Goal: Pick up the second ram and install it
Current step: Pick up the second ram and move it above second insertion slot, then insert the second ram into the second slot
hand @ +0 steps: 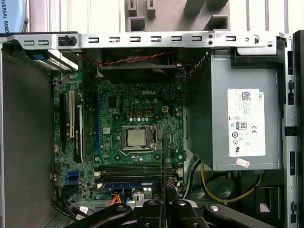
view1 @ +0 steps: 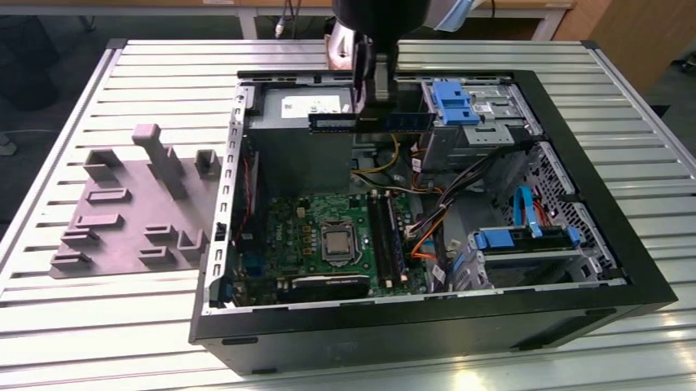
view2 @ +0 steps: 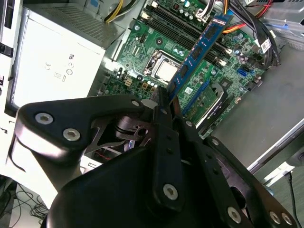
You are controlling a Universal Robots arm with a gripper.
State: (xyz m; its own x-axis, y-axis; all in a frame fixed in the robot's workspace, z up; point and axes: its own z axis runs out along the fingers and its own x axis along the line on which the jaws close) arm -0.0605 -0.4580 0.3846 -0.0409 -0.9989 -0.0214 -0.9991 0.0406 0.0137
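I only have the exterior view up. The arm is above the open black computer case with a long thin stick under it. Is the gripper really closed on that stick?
Observer: Yes. In the second wrist view the gripper is shut on the thin blue memory stick with dark chips.
Operator: Is any slot taken?
Observer: In the first wrist view a blue strip lies in the slot farthest from the silver processor socket; it looks like a seated stick.
Operator: And the others?
Observer: The long black slots between it and the socket look empty.
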